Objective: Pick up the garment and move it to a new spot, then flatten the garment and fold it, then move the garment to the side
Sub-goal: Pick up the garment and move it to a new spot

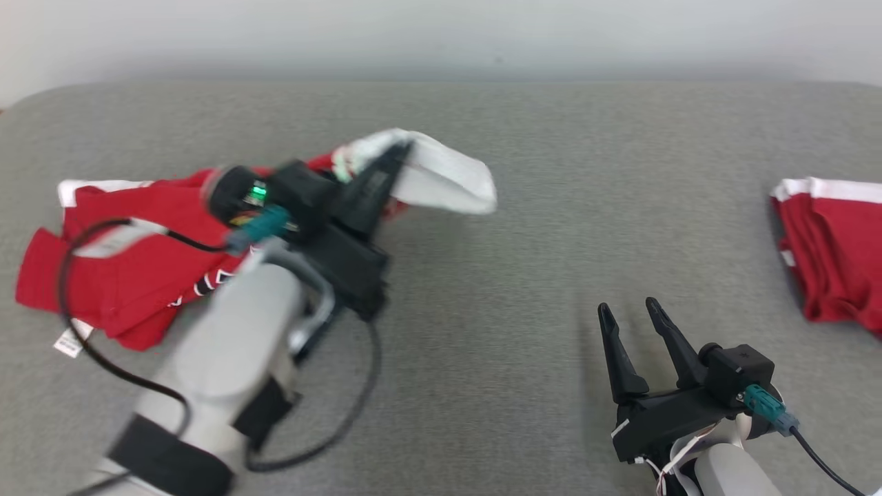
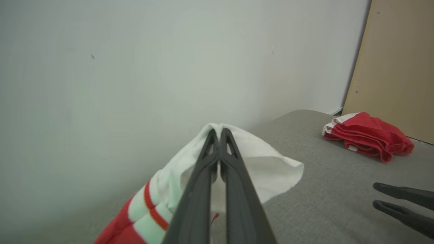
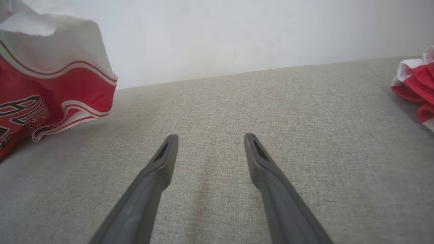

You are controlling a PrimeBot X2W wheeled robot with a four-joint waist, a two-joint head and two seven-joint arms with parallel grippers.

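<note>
A red garment (image 1: 131, 255) with white trim and black lettering lies crumpled at the left of the grey surface. My left gripper (image 1: 403, 148) is shut on its white edge and holds that part lifted above the surface. In the left wrist view the closed fingers (image 2: 217, 134) pinch the white cloth (image 2: 268, 166), with red and white striped trim below. The right wrist view has the raised garment (image 3: 51, 84) at its upper left. My right gripper (image 1: 628, 308) stands open low over bare fabric at the lower right, nothing between its fingers (image 3: 210, 137).
A second red and white garment (image 1: 837, 248) lies folded at the right edge of the grey cushioned surface (image 1: 524, 262); it also sits at the far right (image 2: 368, 135) in the left wrist view. A pale wall runs behind, with a tan panel (image 2: 396, 64) at the right.
</note>
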